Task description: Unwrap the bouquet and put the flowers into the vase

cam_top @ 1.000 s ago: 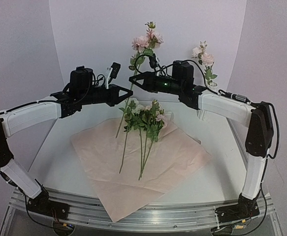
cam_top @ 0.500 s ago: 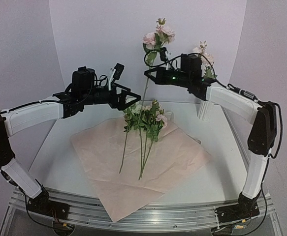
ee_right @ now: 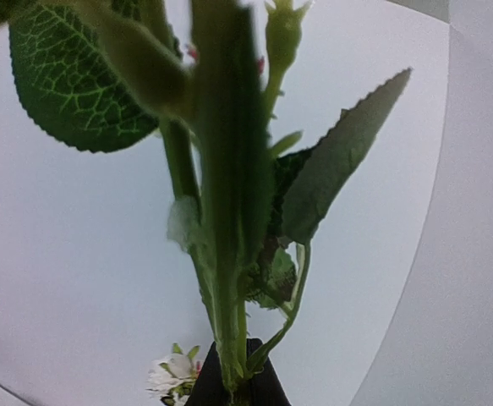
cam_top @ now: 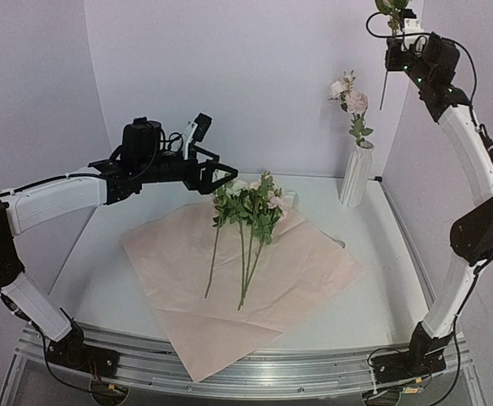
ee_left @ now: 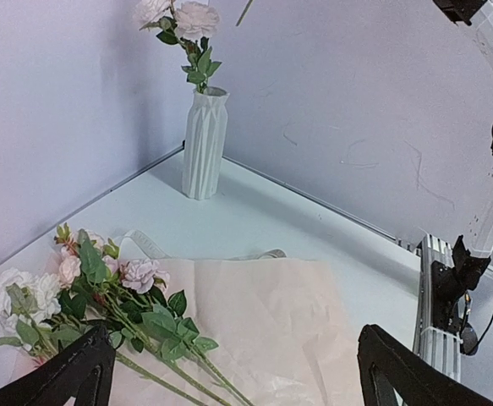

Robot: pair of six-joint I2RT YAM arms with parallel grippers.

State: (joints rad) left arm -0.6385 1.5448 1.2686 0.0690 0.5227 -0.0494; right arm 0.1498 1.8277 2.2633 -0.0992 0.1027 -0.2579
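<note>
My right hand (ee_right: 234, 382) pinches one flower stem (ee_right: 221, 211) high above the vase (cam_top: 355, 173) so its cut end can drop into the neck, while my left hand (cam_top: 225, 176) hangs spread wide, left of the vase, over the flowers (cam_top: 250, 207) lying on the opened wrapping paper (cam_top: 254, 283).

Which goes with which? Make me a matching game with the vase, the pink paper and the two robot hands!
Things:
1. vase
2. left gripper
3. right gripper
4. wrapping paper

States:
A. spread flat under the loose flowers
B. shut on a flower stem, raised high
C. open, holding nothing
D. standing upright at the back, with pink blooms in it

Pairs: 1-D, 2-C, 3-B, 4-A
</note>
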